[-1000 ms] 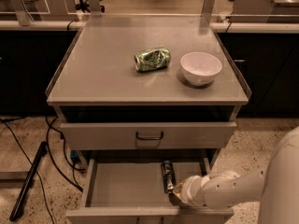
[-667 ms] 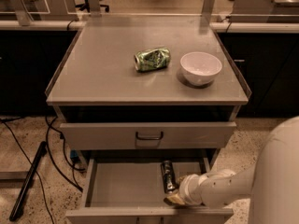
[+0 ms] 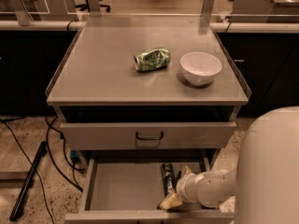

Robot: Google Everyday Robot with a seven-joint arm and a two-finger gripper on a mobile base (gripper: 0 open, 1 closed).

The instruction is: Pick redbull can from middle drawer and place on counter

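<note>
no legible text anywhere; tool (image 3: 177, 186) in middle drawer (image 3: 121, 188)

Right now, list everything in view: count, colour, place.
counter: 1, grey, cabinet top, centre
green can: 1, green, dented, lying on its side mid-counter
bowl: 1, white, on the counter right of the green can
upper drawer front: 1, grey with black loop handle, closed, under the counter
middle drawer: 1, grey, pulled open at the bottom
redbull can: 1, dark silvery, lying in the middle drawer, right of centre
benches: 2, pale tops with dark fronts, either side behind the counter
cables: several, black, on the floor to the left
pole: 1, black, lying on the floor to the left
arm: 1, white, lower right
tool: 1, white and tan, inside the middle drawer at the redbull can
</note>
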